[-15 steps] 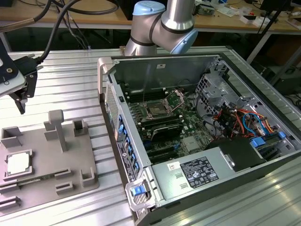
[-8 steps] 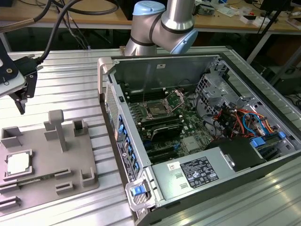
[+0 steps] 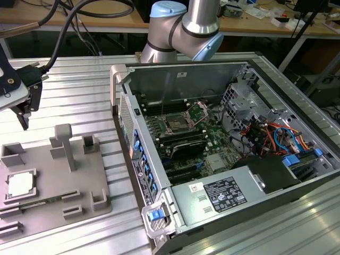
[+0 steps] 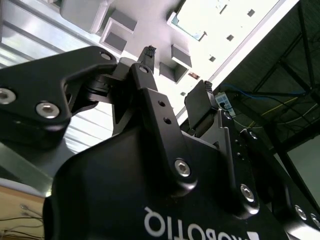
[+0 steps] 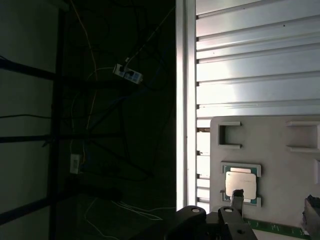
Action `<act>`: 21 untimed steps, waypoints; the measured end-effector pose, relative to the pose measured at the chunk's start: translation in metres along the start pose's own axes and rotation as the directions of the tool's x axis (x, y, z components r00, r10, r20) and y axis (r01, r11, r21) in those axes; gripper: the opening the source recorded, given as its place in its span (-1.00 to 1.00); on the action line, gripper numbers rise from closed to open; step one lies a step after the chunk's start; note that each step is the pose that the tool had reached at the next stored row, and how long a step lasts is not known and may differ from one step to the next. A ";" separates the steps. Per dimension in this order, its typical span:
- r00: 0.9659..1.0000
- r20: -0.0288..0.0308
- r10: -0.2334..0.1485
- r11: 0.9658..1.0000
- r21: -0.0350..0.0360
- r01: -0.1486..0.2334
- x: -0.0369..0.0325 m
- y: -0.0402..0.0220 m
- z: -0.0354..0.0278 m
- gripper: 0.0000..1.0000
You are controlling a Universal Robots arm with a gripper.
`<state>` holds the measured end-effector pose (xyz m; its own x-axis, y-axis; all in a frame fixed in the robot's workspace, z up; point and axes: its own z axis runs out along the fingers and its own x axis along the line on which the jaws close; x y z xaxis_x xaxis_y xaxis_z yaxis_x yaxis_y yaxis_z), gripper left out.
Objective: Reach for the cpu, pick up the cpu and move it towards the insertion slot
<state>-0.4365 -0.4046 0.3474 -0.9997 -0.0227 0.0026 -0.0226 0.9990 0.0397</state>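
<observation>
Ribbed aluminium table (image 3: 79,85) fills the exterior view, with cluttered workbenches behind it.

At the upper left of the frame the gripper (image 3: 27,109) points down over the table. It hangs above the far end of the grey tray (image 3: 79,186) and touches nothing, and thick black cables (image 3: 58,37) arc up from its wrist. In the second wrist view the gripper (image 4: 175,75) has its black fingers (image 4: 199,102) spread apart with nothing between them. White lettering (image 4: 200,226) runs across its body.

At the lower left the cpu (image 3: 21,184) lies flat in a square recess of the tray, well apart from the gripper. In the first wrist view the cpu (image 5: 241,183) sits in its recess just beyond one fingertip (image 5: 236,196).

At top centre the arm (image 3: 183,24) shows its silver tubes and pale blue joint caps behind the computer case (image 3: 119,79).

The case lies open across the centre and right of the frame. The socket (image 3: 175,126), silver-framed with a dark centre, sits on the green motherboard (image 3: 218,141) near mid-frame. At the lower right of centre a black label (image 3: 226,194) with white print lies on the power supply (image 3: 186,204).
</observation>
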 end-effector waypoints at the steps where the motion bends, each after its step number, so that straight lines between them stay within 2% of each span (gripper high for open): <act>1: 1.000 0.000 0.000 1.000 0.000 0.000 0.0000 0.0000 0.0003 0.05; 5: 1.000 0.000 0.000 1.000 0.000 0.000 0.0000 -0.0001 0.0018 0.05; 21: 1.000 0.000 0.000 1.000 0.000 0.000 0.0000 -0.0006 0.0153 0.05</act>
<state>-0.4365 -0.4046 0.3321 -0.9997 -0.0227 0.0027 -0.0226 0.9990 0.0396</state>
